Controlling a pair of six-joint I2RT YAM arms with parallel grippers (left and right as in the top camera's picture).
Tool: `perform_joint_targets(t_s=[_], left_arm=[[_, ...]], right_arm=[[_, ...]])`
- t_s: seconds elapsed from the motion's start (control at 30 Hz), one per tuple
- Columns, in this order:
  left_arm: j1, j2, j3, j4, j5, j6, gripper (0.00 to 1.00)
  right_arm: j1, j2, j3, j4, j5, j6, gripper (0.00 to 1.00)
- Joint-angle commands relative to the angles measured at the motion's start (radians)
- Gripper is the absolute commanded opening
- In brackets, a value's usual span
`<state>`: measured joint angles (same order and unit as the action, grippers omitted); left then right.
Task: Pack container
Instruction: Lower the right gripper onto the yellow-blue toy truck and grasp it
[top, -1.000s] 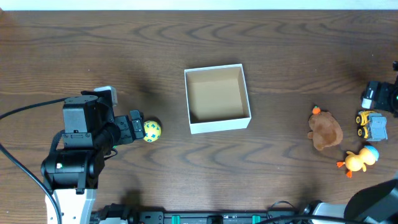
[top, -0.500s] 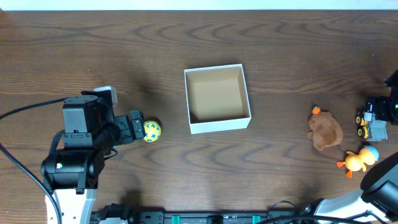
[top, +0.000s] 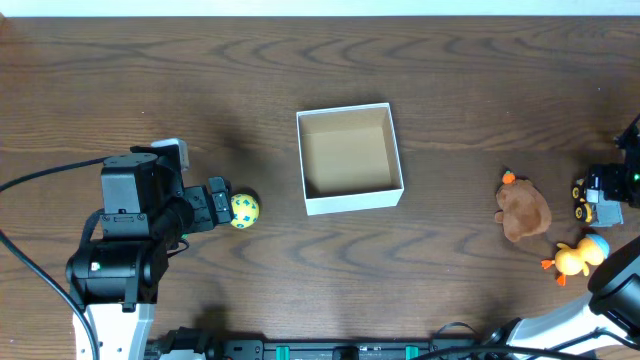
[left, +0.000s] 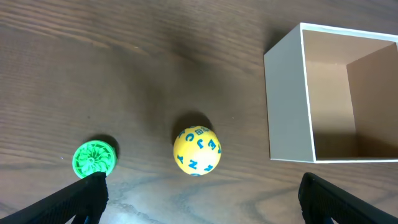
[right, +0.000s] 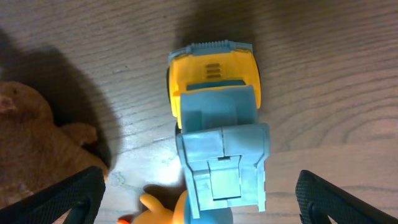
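Observation:
The container (top: 352, 200) is a white square box with a tan inside and stands open at the table's middle; it also shows in the left wrist view (left: 286, 106). A yellow ball with blue-green letters (top: 245, 208) lies left of it. My left gripper (top: 218, 203) is open and empty high above the table, just left of the ball (left: 197, 151). A green disc (left: 94, 157) lies beside the ball. My right gripper (top: 612, 186) is open over a yellow and blue toy truck (right: 217, 124), with one finger on each side of the truck and apart from it.
A brown plush toy (top: 523, 210) and an orange duck with a blue cap (top: 577, 257) lie by the truck (top: 590, 203) at the right edge. In the right wrist view the plush (right: 25, 137) is on the left and the duck (right: 163, 208) below the truck.
My right gripper has moved toward the table's front and now covers the truck. The left arm, the ball and the container have not moved.

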<state>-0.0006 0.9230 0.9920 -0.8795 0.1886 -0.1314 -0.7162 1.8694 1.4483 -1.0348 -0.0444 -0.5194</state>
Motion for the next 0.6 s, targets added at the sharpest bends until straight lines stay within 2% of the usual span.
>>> perform_joint_targets(t_s=[0.0,0.5,0.57], left_arm=[[0.005,-0.003,0.019,-0.003,0.01,-0.005,0.98],[0.005,-0.003,0.019,-0.003,0.01,-0.005,0.98],[0.005,-0.003,0.019,-0.003,0.01,-0.005,0.98]], right_arm=[[-0.024,0.043,0.003,-0.003,0.014,-0.017,0.99],[-0.021,0.084,-0.023,0.05,0.01,-0.012,0.99],[-0.021,0.084,-0.023,0.055,0.006,-0.012,0.97]])
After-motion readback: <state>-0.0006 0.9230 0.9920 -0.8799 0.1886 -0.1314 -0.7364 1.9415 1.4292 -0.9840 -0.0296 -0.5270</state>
